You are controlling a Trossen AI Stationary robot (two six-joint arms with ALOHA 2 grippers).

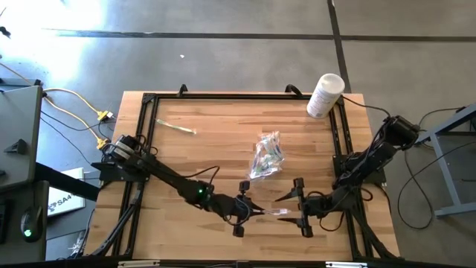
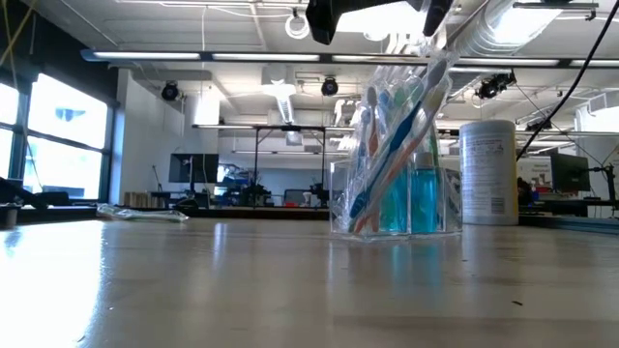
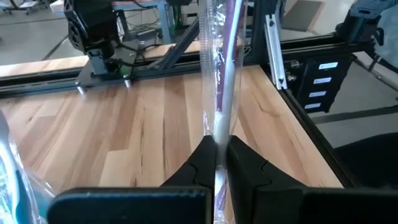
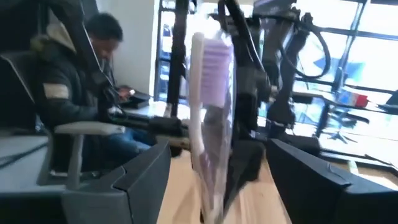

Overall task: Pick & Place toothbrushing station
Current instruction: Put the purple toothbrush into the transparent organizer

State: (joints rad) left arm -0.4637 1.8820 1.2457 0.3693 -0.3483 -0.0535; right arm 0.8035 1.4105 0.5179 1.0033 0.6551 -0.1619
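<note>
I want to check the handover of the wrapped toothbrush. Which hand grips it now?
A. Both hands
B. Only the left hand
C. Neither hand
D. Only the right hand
B: the left hand is shut on the wrapped toothbrush, while the right hand stands open around its bristle end.

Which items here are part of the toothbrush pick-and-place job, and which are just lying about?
Job:
- wrapped toothbrush, pinched in the left hand; open right hand at its other end
- clear holder with toothbrushes and teal bottles
- loose wrapped toothbrush

Lying about:
- white canister
- person seated beyond the table
</note>
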